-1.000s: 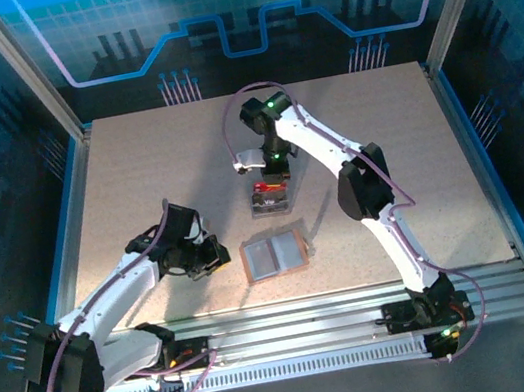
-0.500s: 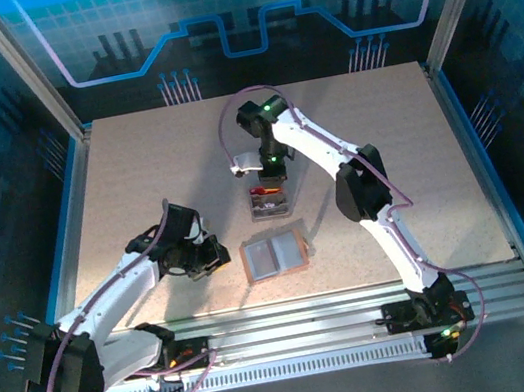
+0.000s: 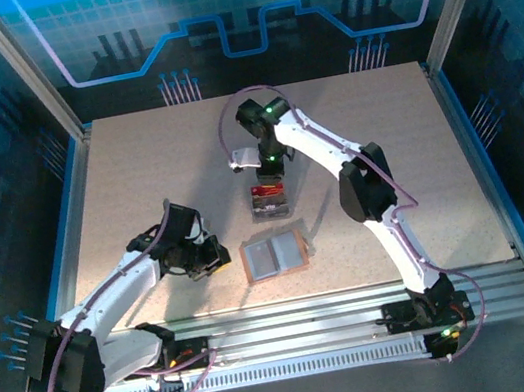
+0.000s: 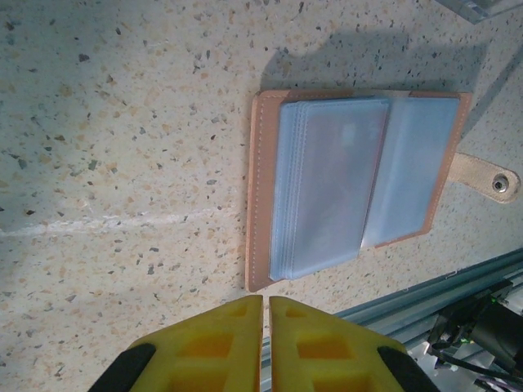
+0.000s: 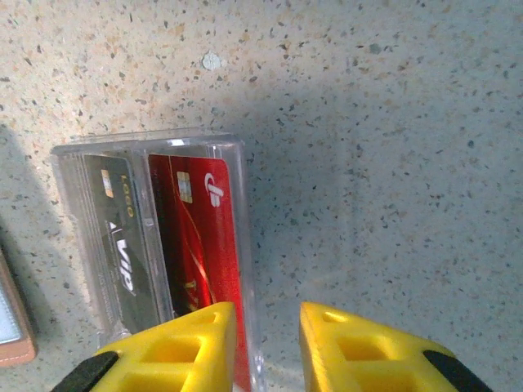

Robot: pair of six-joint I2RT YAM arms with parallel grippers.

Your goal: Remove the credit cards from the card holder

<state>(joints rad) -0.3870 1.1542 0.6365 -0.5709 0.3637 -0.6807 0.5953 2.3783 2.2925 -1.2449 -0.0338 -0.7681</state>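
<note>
1. Top external view, nearest the arm bases: left gripper (image 3: pixel 214 257), low over the table (image 3: pixel 137 177), just left of the card holder. Fingers (image 4: pixel 221 335) pressed together in the left wrist view, nothing between them.
2. Card holder (image 4: pixel 351 188): open and flat on the table, between the two grippers, snap tab sticking out at one side. No card colour visible in the pale blue-grey pockets. Judged emptied, though a card tucked deep cannot be ruled out.
3. Clear tray (image 5: pixel 147 143): just beyond the holder and not touching it. Contents: red card (image 5: pixel 200 237) and dark card (image 5: pixel 118 245), side by side in separate slots.
4. Right gripper (image 5: pixel 265 314): farthest item, poised over the tray's far end. Jaws parted a little, gripping nothing, with the red card's corner beneath one finger.
5. Progress, as a judgement: two cards out of the holder and stowed in the tray, removal apparently complete or close to it. Remaining: a check of the pockets for any last card, then clearing both arms away.
</note>
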